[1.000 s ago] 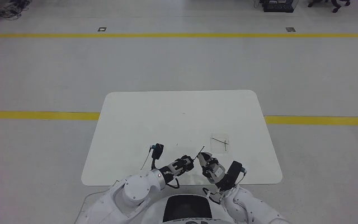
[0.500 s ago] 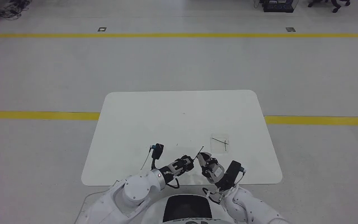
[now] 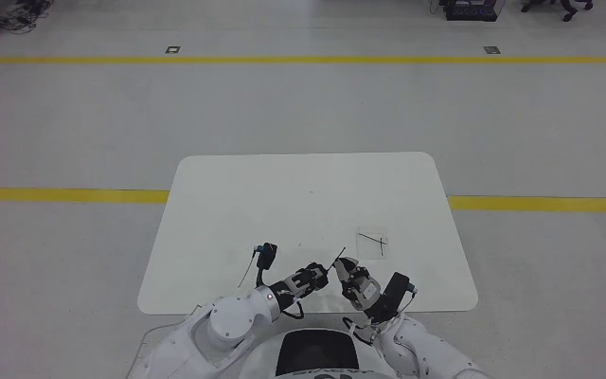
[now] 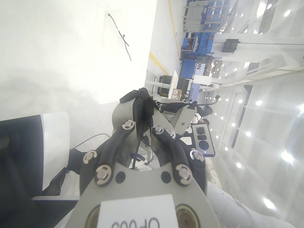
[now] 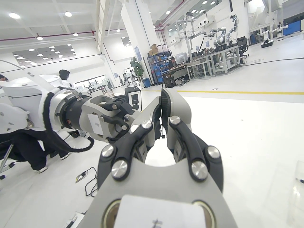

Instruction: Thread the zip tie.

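Found the left gripper (image 3: pixel 319 277) low over the near edge of the white table (image 3: pixel 284 185), its fingers pressed together on the black zip tie (image 3: pixel 338 255). Saw the right gripper (image 3: pixel 346 273) just beside it, nearly tip to tip, also pinched shut on the same tie. Noted in the right wrist view the thin tail poking out past the closed fingertips (image 5: pixel 173 103), with a short length showing lower down in the gap between the fingers. Traced in the left wrist view a thin black strand running back from the closed pads (image 4: pixel 139 105) toward the palm. Saw from above the free end slanting away from both grippers toward the middle of the table. Could not make out the tie's head, nor any loop. Spotted two spare zip ties (image 3: pixel 379 243) lying crossed inside a clear rectangular outline (image 3: pixel 371 230) on the table, farther out on the right side, apart from the grippers.
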{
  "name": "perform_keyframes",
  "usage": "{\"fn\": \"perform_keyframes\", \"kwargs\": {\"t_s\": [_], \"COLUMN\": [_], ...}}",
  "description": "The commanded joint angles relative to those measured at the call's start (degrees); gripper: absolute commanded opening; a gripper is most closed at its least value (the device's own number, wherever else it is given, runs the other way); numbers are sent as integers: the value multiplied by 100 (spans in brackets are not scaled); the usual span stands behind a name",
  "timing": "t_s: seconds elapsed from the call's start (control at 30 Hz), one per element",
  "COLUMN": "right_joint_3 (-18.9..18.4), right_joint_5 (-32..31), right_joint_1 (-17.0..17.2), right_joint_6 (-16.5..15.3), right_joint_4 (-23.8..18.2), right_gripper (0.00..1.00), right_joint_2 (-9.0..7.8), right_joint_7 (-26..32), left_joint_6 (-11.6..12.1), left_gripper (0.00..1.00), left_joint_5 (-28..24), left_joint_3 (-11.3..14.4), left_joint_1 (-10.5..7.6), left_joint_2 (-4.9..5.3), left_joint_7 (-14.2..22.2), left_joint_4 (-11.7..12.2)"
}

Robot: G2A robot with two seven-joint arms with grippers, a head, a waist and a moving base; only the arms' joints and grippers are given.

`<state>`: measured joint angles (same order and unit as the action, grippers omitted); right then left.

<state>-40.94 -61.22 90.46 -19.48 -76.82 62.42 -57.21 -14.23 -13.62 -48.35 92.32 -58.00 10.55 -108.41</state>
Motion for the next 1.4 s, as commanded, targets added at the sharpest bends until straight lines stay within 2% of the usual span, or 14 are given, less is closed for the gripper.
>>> {"fn": "perform_keyframes", "kwargs": {"t_s": [0.0,0.53,0.6,0.67,0.83,1.0,1.13,1.37], "right_joint_3": [-12,-46,-99,-169,-387,-376,-295,-146], "right_joint_5": [-32,-120,-286,-466,-980,-1300,-1436,-1530], "right_joint_1": [9,41,49,87,217,249,203,73], "right_joint_6": [0,0,143,57,0,0,0,0], "right_joint_4": [-10,-54,-80,-84,-20,-46,-14,41], "right_gripper": [0,0,0,0,0,0,0,0], "right_joint_2": [-7,-33,-39,-67,-172,-263,-325,-359], "right_joint_7": [-18,-85,-13,-160,-504,-868,-1016,-1195], "left_joint_6": [0,0,47,52,81,60,22,-24], "left_gripper": [0,0,0,0,0,0,0,0], "left_joint_5": [0,0,-21,-37,-105,-6,85,-7], "left_joint_3": [0,0,6,-34,-268,-441,-462,-395], "left_joint_1": [0,0,-27,-27,137,289,351,368], "left_joint_2": [0,0,-8,0,78,155,190,178], "left_joint_7": [0,0,13,63,317,562,738,687], "left_joint_4": [0,0,22,19,-161,-337,-431,-402]}}
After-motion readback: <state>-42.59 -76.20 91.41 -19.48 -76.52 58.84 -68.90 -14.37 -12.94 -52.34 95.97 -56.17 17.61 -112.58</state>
